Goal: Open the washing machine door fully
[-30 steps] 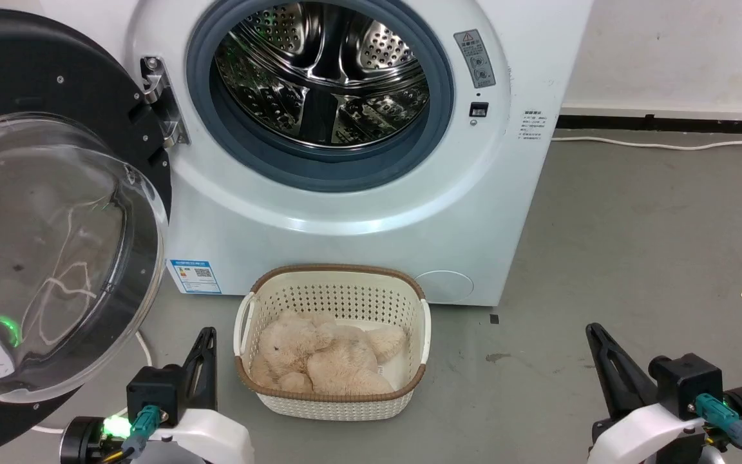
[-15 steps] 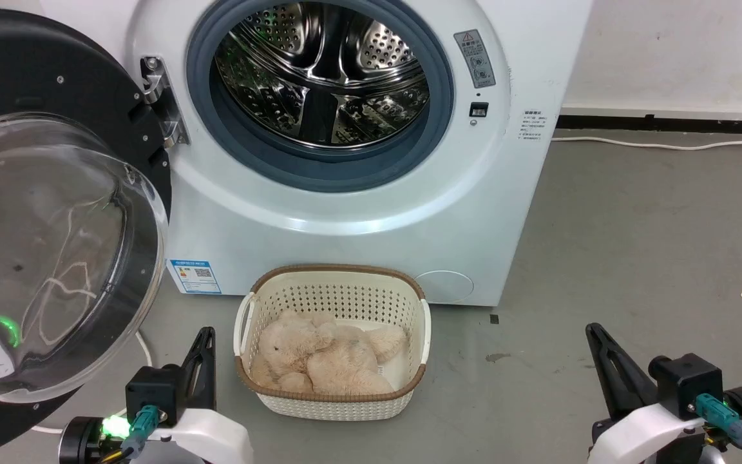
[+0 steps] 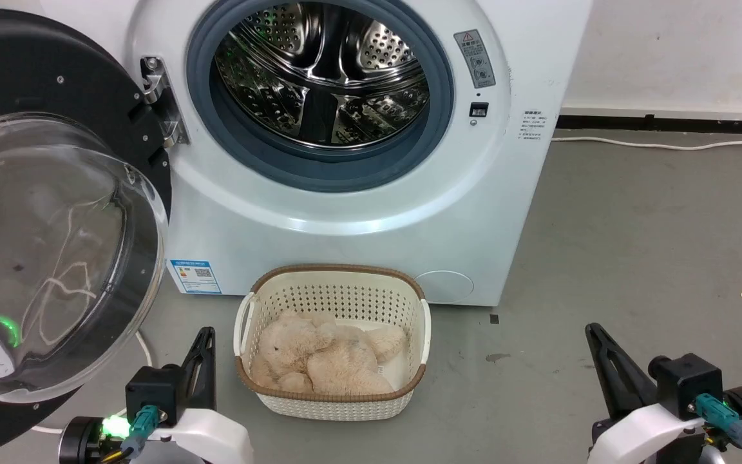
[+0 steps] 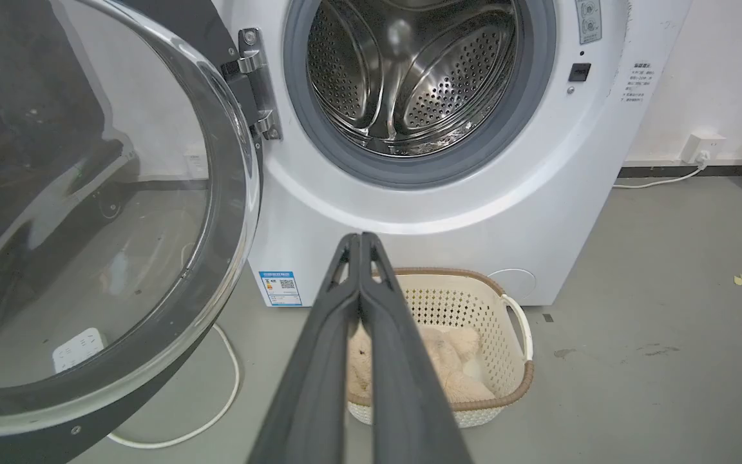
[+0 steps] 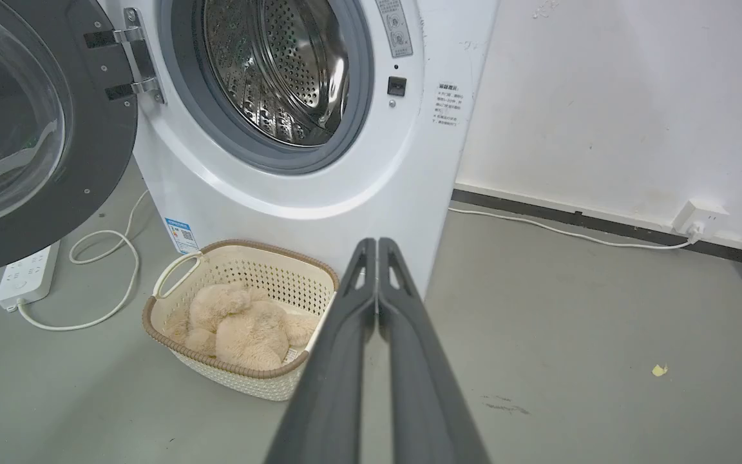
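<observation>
The white washing machine (image 3: 371, 219) stands ahead with its steel drum (image 3: 323, 71) exposed inside the grey gasket. Its black washing machine door (image 3: 36, 71) is swung wide open to the left on a metal hinge (image 3: 161, 103), the clear glass bowl (image 3: 42, 258) bulging toward me; the door (image 4: 87, 212) (image 5: 29, 129) appears in both wrist views too. My left gripper (image 3: 205, 335) (image 4: 359, 237) sits low at the lower left, shut and empty, just right of the door's lower rim. At the lower right, apart from the machine, my right gripper (image 3: 593, 330) (image 5: 377, 241) is shut on nothing.
A cream basket (image 3: 332, 277) holding a beige plush toy (image 3: 326, 357) sits on the floor before the machine, between the grippers. A white power strip (image 5: 26, 274) and cable (image 5: 107, 270) lie under the door. Another cable (image 3: 667, 143) runs along the wall to a socket (image 5: 699, 216).
</observation>
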You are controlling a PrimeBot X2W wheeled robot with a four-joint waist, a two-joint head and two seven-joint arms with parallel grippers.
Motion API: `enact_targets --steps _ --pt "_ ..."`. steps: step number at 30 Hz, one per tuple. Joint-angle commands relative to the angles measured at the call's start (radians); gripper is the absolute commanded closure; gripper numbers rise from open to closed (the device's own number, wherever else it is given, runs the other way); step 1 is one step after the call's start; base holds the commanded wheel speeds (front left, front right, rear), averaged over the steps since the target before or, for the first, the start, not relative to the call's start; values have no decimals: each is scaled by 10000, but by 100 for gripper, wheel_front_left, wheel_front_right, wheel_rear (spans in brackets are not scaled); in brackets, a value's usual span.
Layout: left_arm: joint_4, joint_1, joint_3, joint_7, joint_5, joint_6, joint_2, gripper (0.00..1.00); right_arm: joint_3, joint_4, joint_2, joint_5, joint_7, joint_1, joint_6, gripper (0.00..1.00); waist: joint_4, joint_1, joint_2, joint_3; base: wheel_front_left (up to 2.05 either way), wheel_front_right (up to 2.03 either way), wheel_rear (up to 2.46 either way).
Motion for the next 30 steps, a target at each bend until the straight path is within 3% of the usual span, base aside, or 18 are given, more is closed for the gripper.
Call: enact_targets --steps 1,30 --pt "-37 -148 7 3 30 -43 -3 100 -22 -47 36 -76 5 -115 6 100 0 0 0 0 0 0 0" --pt "-37 -148 7 3 30 -43 -3 100 -22 -47 36 -76 5 -115 6 100 0 0 0 0 0 0 0"
